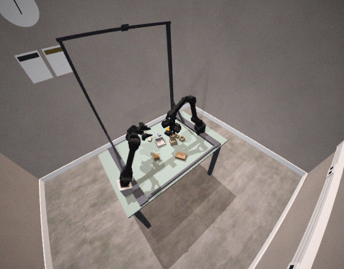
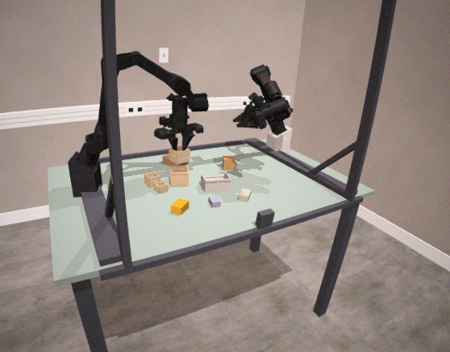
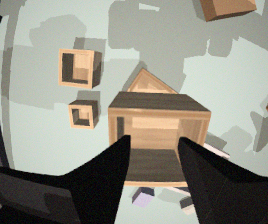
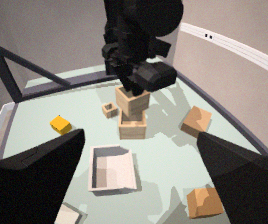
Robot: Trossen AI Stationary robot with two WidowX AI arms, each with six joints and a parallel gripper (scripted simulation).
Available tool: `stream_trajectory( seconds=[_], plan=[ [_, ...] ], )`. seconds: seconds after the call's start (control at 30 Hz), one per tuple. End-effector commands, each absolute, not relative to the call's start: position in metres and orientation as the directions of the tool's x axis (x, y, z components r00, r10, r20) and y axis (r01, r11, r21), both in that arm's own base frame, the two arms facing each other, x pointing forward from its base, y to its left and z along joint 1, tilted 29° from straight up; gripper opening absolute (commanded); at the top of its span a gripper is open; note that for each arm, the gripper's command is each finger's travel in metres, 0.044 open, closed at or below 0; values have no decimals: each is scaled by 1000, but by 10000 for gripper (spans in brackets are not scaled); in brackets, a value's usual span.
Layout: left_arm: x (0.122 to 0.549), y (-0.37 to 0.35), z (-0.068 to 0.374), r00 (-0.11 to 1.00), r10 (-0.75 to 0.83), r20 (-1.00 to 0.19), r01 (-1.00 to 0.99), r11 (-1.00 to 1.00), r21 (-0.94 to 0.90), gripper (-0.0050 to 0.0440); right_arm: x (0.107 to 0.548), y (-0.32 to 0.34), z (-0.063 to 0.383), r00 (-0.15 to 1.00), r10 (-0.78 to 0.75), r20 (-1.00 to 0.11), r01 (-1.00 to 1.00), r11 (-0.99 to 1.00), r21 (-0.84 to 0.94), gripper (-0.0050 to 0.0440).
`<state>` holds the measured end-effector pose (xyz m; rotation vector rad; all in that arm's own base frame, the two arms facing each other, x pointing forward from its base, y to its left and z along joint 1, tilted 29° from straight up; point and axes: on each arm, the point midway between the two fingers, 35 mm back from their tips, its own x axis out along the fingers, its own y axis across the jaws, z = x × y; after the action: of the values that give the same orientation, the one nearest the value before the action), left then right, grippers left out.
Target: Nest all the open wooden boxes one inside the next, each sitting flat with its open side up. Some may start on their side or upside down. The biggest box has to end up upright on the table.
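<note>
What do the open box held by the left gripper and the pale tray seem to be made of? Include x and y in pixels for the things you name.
Held box (image 2: 179, 157) (image 4: 133, 102), in the left gripper (image 2: 181, 148): probably unvarnished wood, matt, going by its tan walls and faint streaks.
Pale tray (image 2: 216, 184) (image 4: 116, 172): painted wood or plastic, unclear which; its pinkish-white surface is dull, with no glare.
</note>
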<state>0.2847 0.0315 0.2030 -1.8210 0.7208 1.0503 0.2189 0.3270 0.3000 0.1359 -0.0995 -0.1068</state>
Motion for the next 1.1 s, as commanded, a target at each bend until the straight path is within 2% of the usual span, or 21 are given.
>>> stream_trajectory(
  seconds=[0.0, 0.27, 0.33, 0.63, 0.83, 1.07],
  plan=[
    [285, 31, 211, 494, -45, -868, -740, -546, -392, 245, 218, 326, 307, 989, -115, 95, 98, 982, 163, 400],
    [285, 31, 211, 494, -45, -868, -586, -756, -294, 245, 218, 326, 307, 989, -115, 95, 98, 982, 163, 400],
    [285, 31, 211, 494, -45, -868, -586, -756, -294, 245, 218, 326, 307, 989, -115, 95, 98, 982, 163, 400],
    [285, 31, 211, 494, -45, -868, -358, -921, -155, 245, 218, 326, 307, 989, -115, 95, 98, 982, 163, 400],
    [285, 31, 211, 494, -45, -868, -186, -981, -54, 245, 218, 326, 307, 989, -115, 95, 98, 982, 163, 400],
    [285, 31, 211, 494, -45, -868, -117, -993, -15, 245, 218, 326, 307, 989, -115, 95, 98, 982, 163, 400]
  ],
)
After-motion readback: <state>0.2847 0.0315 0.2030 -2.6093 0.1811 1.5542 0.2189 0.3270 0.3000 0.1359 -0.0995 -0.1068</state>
